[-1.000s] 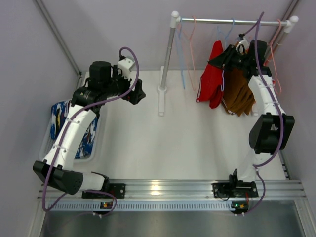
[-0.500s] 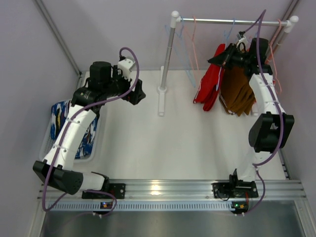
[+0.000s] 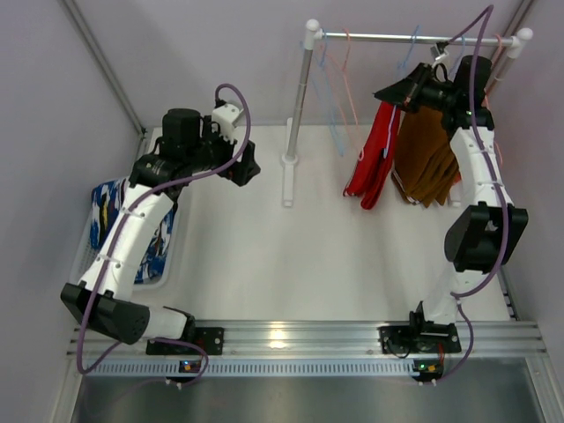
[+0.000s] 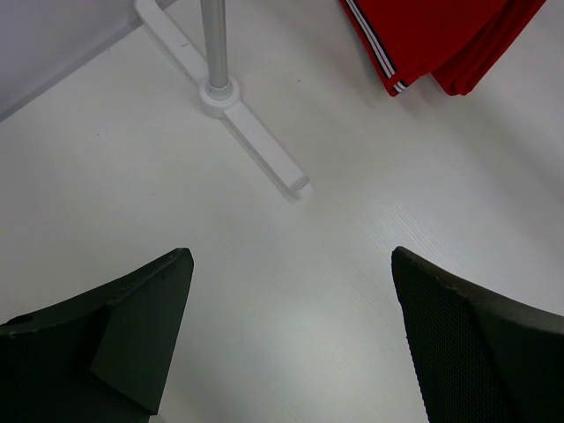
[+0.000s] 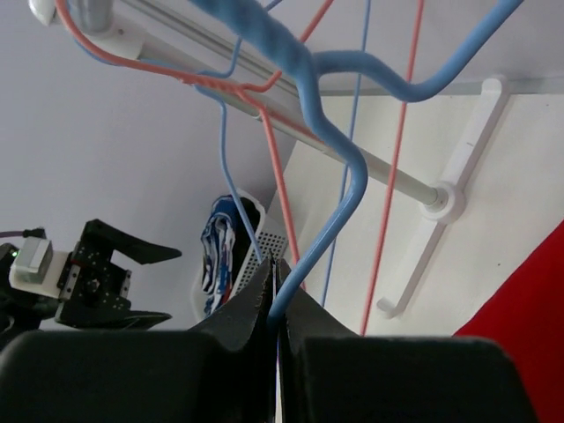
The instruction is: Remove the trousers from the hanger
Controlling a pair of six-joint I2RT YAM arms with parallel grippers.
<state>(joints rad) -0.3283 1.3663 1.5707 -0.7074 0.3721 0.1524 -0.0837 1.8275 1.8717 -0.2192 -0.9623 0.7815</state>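
At one o'clock, the thin blue wire hanger (image 5: 339,176) is being gripped by the closed right tool (image 5: 275,295), the striped red cloth trousers (image 3: 374,163) being dangled below, beside the brown cloth trousers (image 3: 427,163). At ten o'clock, the left tool (image 4: 291,339) is being held apart.

Two robot arms, the left arm (image 3: 123,233) and right arm (image 3: 476,167). Two trousers hanging, red trousers (image 3: 372,154) and brown trousers (image 3: 427,163); one blue patterned garment (image 3: 161,251) in one basket (image 3: 81,256). One rail stand (image 3: 300,88); wire hangers (image 5: 300,63) too tangled to count.
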